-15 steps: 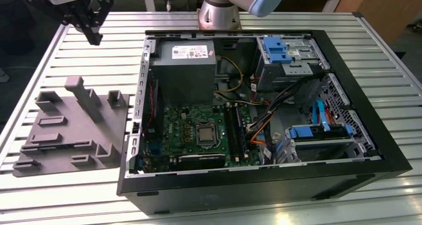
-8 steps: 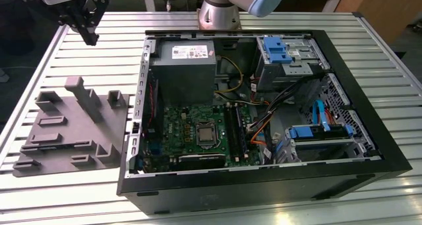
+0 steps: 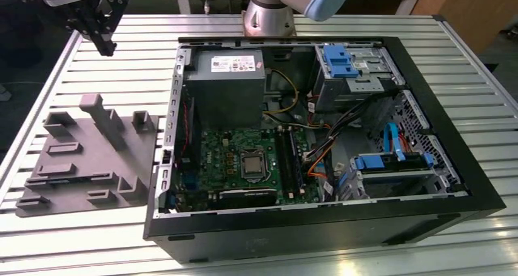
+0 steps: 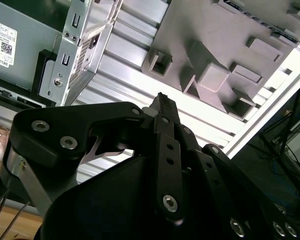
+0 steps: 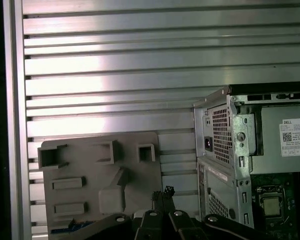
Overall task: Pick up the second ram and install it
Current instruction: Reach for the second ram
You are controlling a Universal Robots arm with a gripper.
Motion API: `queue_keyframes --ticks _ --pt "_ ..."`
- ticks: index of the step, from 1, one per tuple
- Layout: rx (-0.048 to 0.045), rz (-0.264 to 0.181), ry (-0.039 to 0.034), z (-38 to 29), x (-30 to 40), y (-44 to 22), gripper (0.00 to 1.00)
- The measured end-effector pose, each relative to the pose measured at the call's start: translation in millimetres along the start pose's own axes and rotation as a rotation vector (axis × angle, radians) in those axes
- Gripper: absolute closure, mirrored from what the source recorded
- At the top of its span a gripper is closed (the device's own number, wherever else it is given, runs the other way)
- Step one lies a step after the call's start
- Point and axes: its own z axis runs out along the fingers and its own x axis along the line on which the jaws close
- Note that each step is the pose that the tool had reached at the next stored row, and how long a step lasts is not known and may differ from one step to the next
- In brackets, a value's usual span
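Left of the open computer case [image 3: 324, 227] near the tabletop's [image 3: 81, 239] front edge, the second ram [image 3: 293, 158] sits in a holder on the grey fixture. Beyond the grey fixture [image 3: 89, 161], over a far corner, the gripper [image 3: 105, 48] hangs, fingers [image 4: 162, 107] pressed together on nothing.

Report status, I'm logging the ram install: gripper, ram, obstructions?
Gripper shut, holding nothing, raised near grey fixture. Ram location: in a holder on grey fixture. Nothing between gripper and open case.
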Motion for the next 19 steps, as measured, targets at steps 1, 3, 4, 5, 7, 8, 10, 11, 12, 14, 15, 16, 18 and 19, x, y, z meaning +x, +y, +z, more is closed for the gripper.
queue_keyframes --ticks 1,3,4,5,7,8,10,11,12,14,15,16,18,19 --pt "0.0 0.0 0.0 0.0 0.9 -0.1 0.89" --pt "0.0 0.0 0.0 0.1 2.6 -0.2 0.89" --pt "0.0 0.0 0.0 0.1 3.5 -0.3 0.89" --pt "0.0 0.0 0.0 0.1 4.3 -0.4 0.89" --pt "0.0 0.0 0.0 0.2 5.9 -0.5 0.89" --pt "0.0 0.0 0.0 0.2 6.6 -0.6 0.89" --pt "0.0 0.0 0.0 0.2 8.2 -0.7 0.89" --pt "0.0 0.0 0.0 0.3 8.8 -0.7 0.89" --pt "0.0 0.0 0.0 0.3 9.5 -0.8 0.89" --pt "0.0 0.0 0.0 0.3 10.9 -0.9 0.89" --pt "0.0 0.0 0.0 0.4 11.6 -1.0 0.89" --pt "0.0 0.0 0.0 0.4 12.5 -1.1 0.89" --pt "0.0001 0.0 0.0 0.5 14.3 -1.2 0.89" --pt "0.0 0.0 0.0 0.6 15.2 -1.3 0.89"
